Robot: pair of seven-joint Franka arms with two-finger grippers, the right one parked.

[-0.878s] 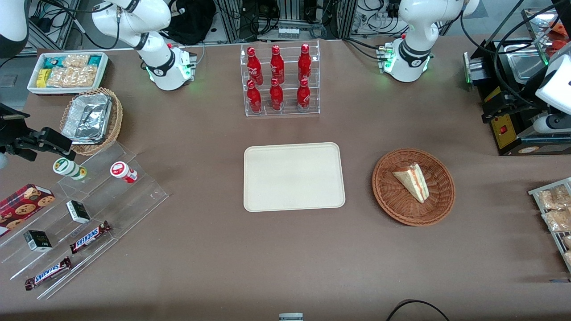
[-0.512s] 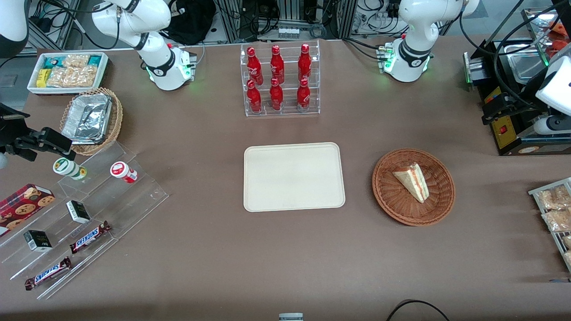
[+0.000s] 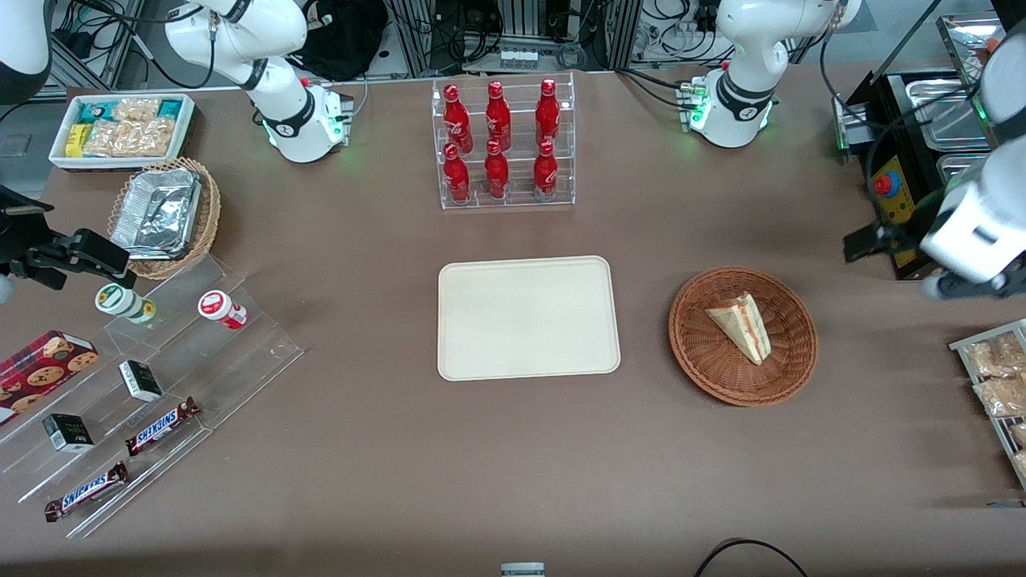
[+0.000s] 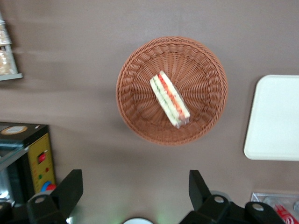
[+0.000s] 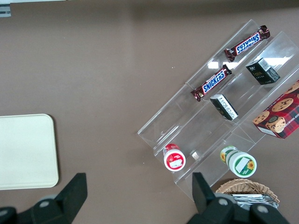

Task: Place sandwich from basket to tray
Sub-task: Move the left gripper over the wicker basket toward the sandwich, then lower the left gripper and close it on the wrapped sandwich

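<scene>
Approach phase, front and left wrist views. The sandwich [image 3: 741, 326] lies on its side in the reddish-brown wicker basket [image 3: 793, 365], one crust edge showing red-orange and green filling; in the wrist view the sandwich [image 4: 169, 99] sits slightly off the centre of the basket [image 4: 135, 70], clear of the rim, which I judge leaves room for a finger on each broad bread face. The cream tray [image 3: 457, 361] lies flat and bare beside the basket, toward the parked arm's end of the table, so the carry should be short and level. My working gripper [image 4: 135, 196] hangs high above the table near the basket, toward the working arm's end, touching nothing; its 2 fingers [image 4: 70, 189] are spread wide with nothing between them, and the camera looks straight down on the basket, an attitude suited to a vertical descent. In the front view the gripper [image 3: 870, 240] shows as a dark, blurred shape below the white wrist. Compared with the front view 0.5 s ago, the wrist has swung lower and nearer the basket, uncovering the red button on the black machine [image 3: 890, 188]; sandwich, basket and tray lie exactly as they did. No grasp has been made yet.
</scene>
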